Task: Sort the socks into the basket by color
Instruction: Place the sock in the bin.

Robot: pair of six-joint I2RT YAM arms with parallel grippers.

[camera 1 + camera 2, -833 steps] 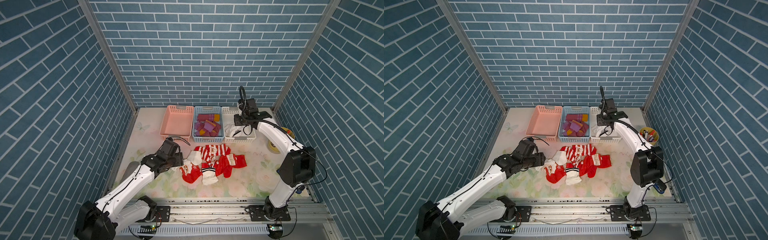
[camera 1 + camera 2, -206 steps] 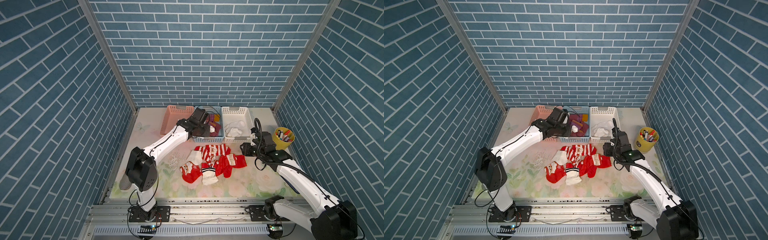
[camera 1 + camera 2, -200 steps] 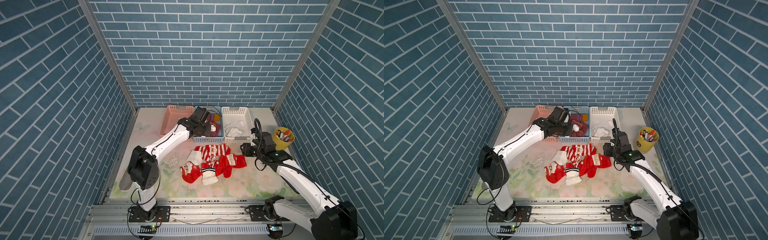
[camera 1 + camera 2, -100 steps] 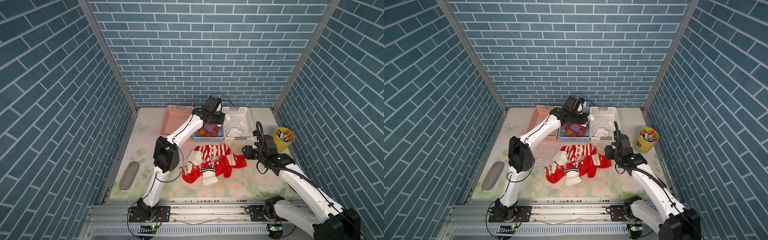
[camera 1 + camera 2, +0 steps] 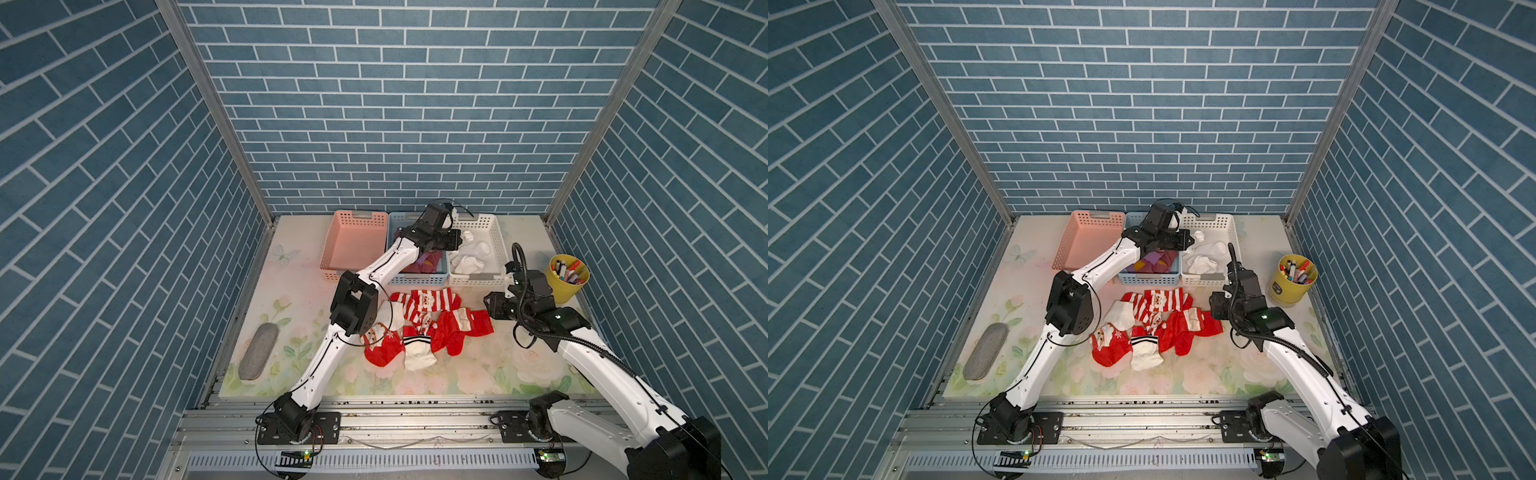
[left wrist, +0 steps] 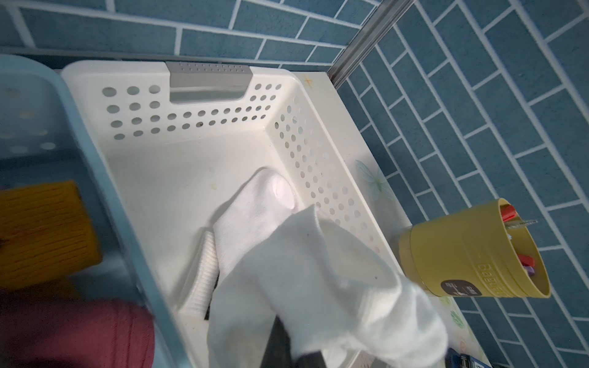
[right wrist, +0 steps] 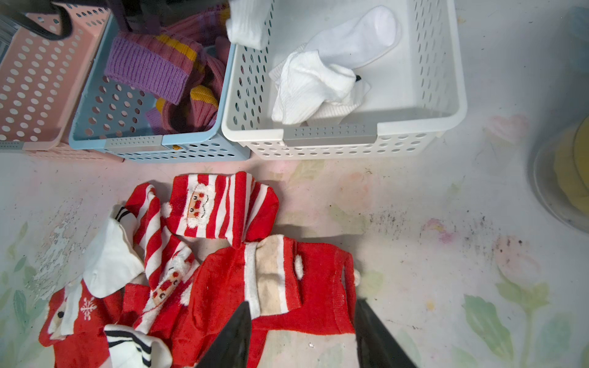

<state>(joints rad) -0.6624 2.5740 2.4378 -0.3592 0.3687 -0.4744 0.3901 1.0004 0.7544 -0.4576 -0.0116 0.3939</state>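
Left end effector (image 5: 454, 240) has just swung in over the white basket (image 6: 197, 114), pinching a white sock (image 6: 318, 270). Letting go should land it with the whites. Right end effector (image 7: 302, 337) is spread, back over the red socks (image 7: 318, 270) on the desk (image 7: 414, 255) in front of that basket.

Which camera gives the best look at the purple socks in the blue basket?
The right wrist view: the purple socks lie mostly unobstructed in the blue basket, ribbing and yellow bands clear. In both top views the left arm covers most of them. The left wrist view catches only blurred maroon and yellow patches at its edge.
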